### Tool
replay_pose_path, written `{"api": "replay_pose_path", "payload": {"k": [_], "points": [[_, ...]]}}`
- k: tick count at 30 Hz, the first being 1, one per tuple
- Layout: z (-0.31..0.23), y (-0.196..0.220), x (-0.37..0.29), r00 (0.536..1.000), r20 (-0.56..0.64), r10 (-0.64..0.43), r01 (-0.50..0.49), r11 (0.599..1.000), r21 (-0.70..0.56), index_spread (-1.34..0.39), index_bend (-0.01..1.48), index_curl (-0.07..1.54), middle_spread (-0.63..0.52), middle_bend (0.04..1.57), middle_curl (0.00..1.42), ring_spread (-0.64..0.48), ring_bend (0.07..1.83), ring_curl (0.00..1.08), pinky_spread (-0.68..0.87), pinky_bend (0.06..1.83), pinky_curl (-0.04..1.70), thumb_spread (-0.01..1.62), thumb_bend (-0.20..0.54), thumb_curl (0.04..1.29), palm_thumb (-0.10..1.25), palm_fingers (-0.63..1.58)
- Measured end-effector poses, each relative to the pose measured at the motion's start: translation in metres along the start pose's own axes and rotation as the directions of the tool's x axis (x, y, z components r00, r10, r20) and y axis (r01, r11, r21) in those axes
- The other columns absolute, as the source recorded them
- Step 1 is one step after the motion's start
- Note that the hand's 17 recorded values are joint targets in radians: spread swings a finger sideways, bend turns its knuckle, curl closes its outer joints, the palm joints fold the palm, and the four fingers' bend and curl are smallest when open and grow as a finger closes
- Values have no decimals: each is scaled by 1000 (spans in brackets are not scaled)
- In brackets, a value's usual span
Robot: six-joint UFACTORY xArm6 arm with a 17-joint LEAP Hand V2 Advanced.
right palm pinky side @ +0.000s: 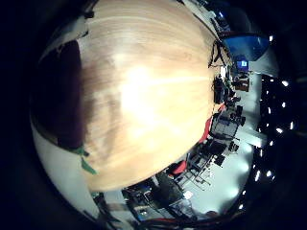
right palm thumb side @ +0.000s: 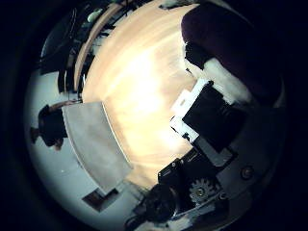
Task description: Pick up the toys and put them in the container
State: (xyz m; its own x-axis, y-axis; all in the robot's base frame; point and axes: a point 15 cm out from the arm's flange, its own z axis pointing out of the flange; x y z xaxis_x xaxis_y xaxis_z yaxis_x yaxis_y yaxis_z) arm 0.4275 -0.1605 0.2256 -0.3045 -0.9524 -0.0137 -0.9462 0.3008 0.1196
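The robot's right hand (right palm thumb side: 211, 125) shows in the thumb-side palm view as white and black blocks and a small gear, reaching in from the lower right of the frame; whether its fingers are curled or straight cannot be told. A dark purple mass (right palm thumb side: 226, 43) sits close against the hand at the upper right of that frame, and also fills the left edge of the little-finger-side view; what it is cannot be made out. Beyond the hand spreads the pale wooden surface (right palm pinky side: 144, 86), brightly lit at its middle and filling most of both views. A grey flat-sided container (right palm thumb side: 94, 144) stands at the surface's edge, in the lower left of the thumb-side frame. No toy can be made out on the surface. Farther off lies a white floor (right palm pinky side: 240, 167) with dark stands and equipment.
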Motion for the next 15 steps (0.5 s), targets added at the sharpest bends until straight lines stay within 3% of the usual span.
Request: {"api": "replay_pose_path", "payload": {"k": [15], "points": [[-93,34,-64,992,1,-122,121,982,146,-580,194,599,-305,941,657,-268,1315,498,-473,1213,449,1044,-15,339,1011,1205]]}}
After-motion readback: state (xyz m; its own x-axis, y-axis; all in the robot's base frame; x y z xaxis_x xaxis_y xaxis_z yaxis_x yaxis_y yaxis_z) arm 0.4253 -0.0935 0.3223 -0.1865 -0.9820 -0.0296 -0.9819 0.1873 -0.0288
